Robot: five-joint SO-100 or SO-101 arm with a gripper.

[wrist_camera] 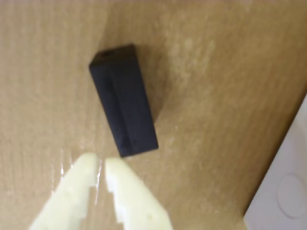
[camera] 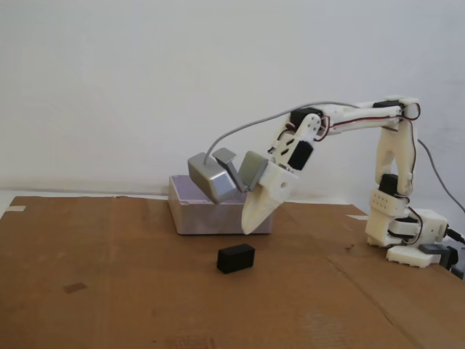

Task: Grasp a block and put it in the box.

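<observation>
Gripper [camera: 248, 227] hangs above the cardboard [camera: 109, 291], fingertips nearly together, holding nothing; block [camera: 236, 258] lies on the cardboard just below and in front of the tips, not touched; box [camera: 211, 217] sits behind it; in wrist view block [wrist_camera: 124, 100] is just past the fingertips, box corner [wrist_camera: 283, 191] at right.

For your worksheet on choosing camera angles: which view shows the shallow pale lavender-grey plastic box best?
The fixed view: the shallow pale lavender-grey plastic box shows its front wall and rim on the brown cardboard, behind the small matte black block, partly hidden by the gripper. The wrist view catches only a pale corner at the right edge.
</observation>
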